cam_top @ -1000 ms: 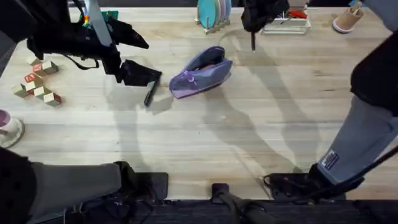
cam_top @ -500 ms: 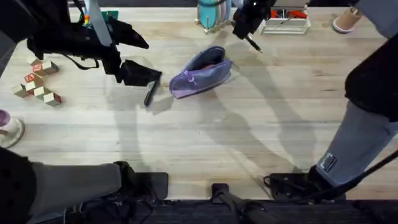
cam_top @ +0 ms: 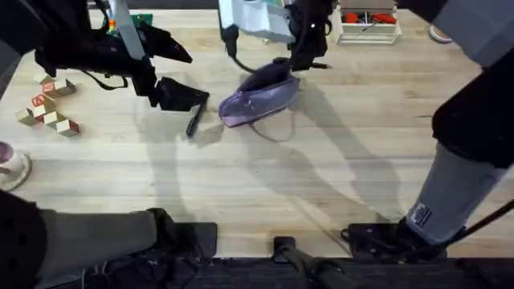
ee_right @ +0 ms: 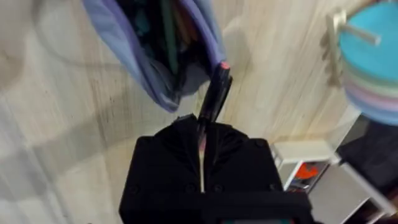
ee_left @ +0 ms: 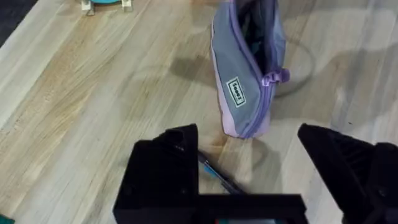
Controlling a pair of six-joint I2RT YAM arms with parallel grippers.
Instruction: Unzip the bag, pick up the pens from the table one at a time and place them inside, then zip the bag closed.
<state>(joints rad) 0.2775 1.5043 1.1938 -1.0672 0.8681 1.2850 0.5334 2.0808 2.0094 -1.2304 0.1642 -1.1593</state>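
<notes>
I am keeping the right gripper (ee_right: 202, 134) pinching a slim black stick pen (ee_right: 213, 99), its tip pointing sideways across the claw, away from the gaping mouth of the soft lavender fabric pouch (ee_right: 163, 50) lying on the pale wood table (cam_top: 337, 160). I am holding the left gripper (ee_left: 249, 165) spread above the second black pen (ee_left: 217, 176).

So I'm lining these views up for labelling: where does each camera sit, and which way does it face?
Overhead: above the arm bases, looking down and forward over the table; both arms show.
Left wrist: on the left arm, looking down at the bag and a pen; its open left hand shows.
Right wrist: on the right arm, facing the bag's opening; its right hand grips a second pen.
All three share the bag.
</notes>
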